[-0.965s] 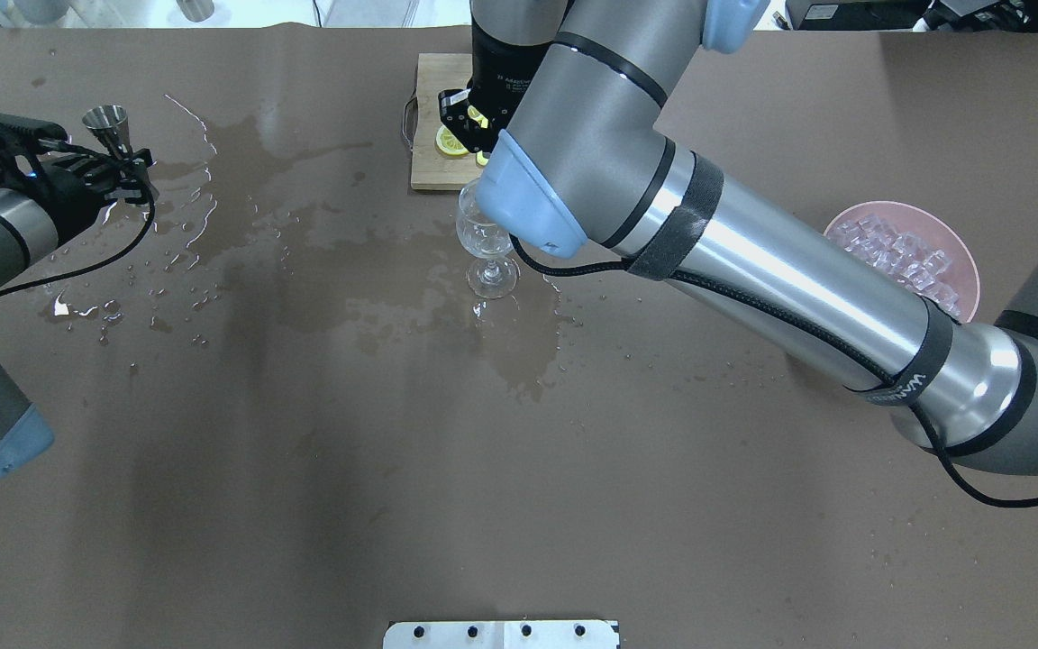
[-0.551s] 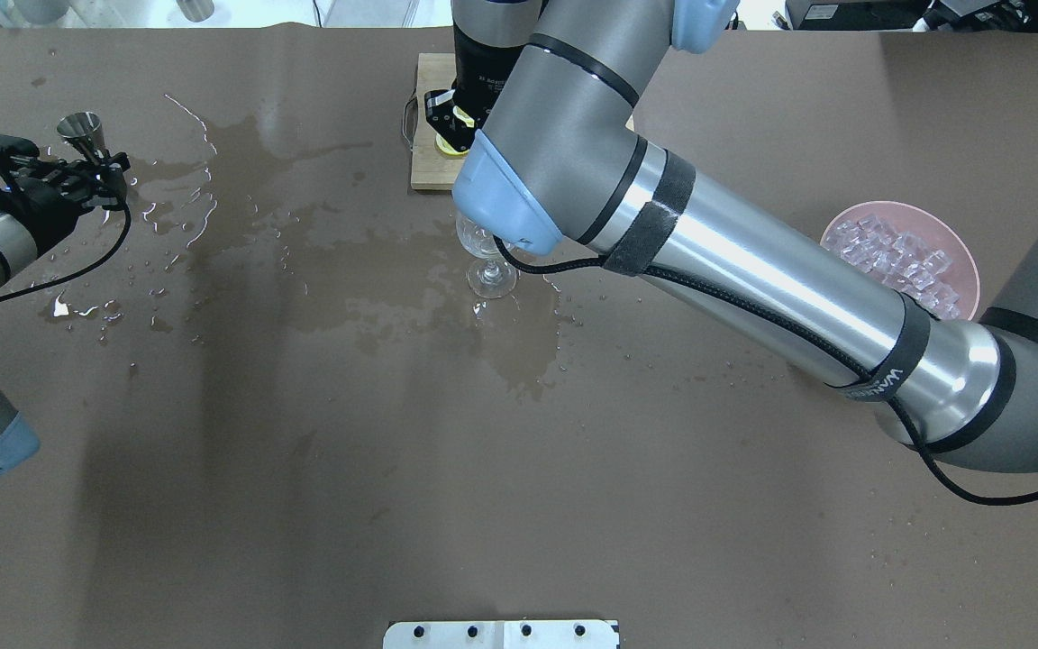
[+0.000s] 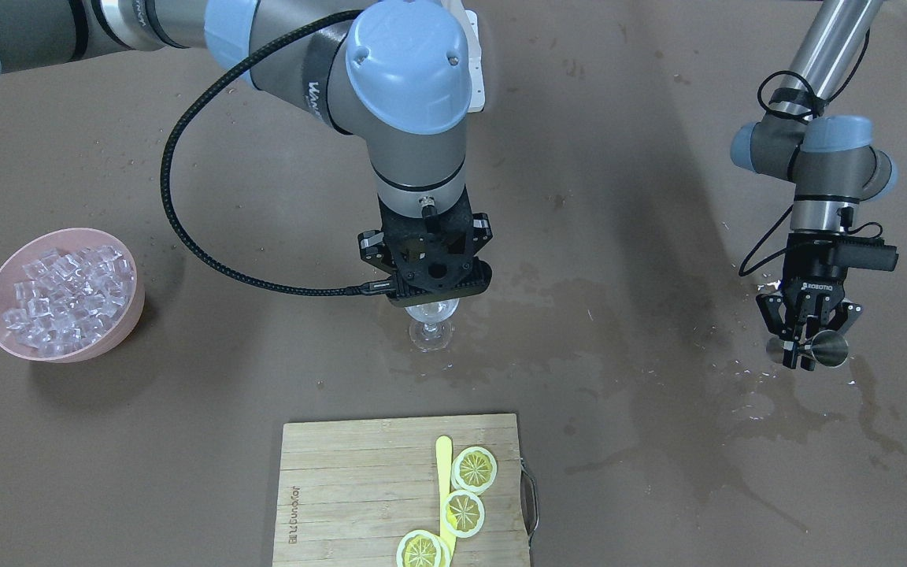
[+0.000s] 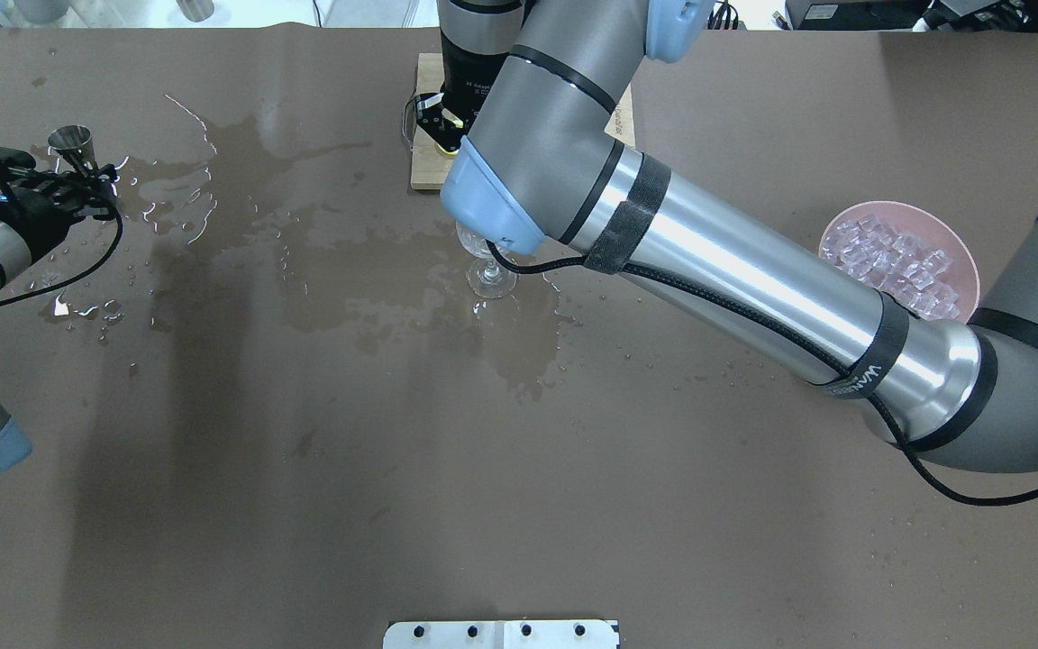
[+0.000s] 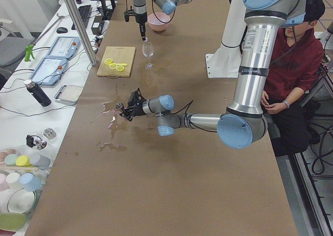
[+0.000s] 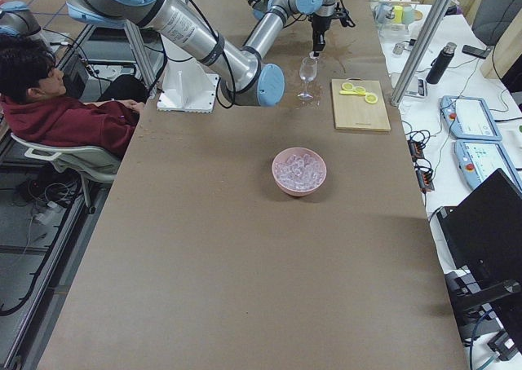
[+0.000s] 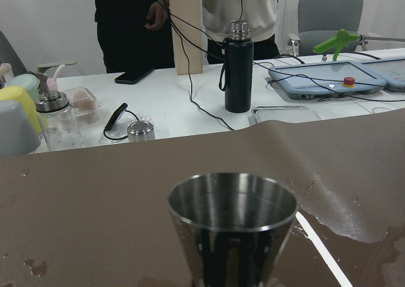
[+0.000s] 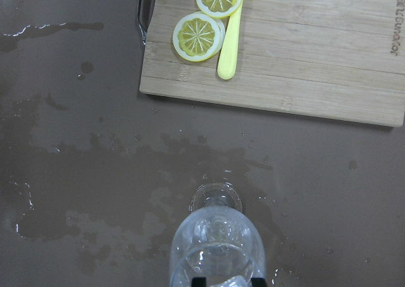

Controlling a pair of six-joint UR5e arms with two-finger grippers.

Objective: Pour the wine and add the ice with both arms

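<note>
Now your right gripper (image 3: 428,283) hangs directly over the clear stemmed glass (image 3: 431,324), grip unreadable; the clear ice cubes (image 3: 68,291) lie at the front view's left in a pink bowl (image 3: 68,351), nearest that arm; your left gripper (image 3: 806,346) clamps the steel jigger (image 3: 825,349).

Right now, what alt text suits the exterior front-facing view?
The right arm hangs its jaws over a stemmed glass on the wet table; the left arm grips a steel jigger in its jaws. Ice fills a pink bowl.

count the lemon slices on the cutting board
3 lemon slices on the cutting board: one nearest the glass, one in the middle, one at the front view's bottom edge. Side views show no more.
</note>
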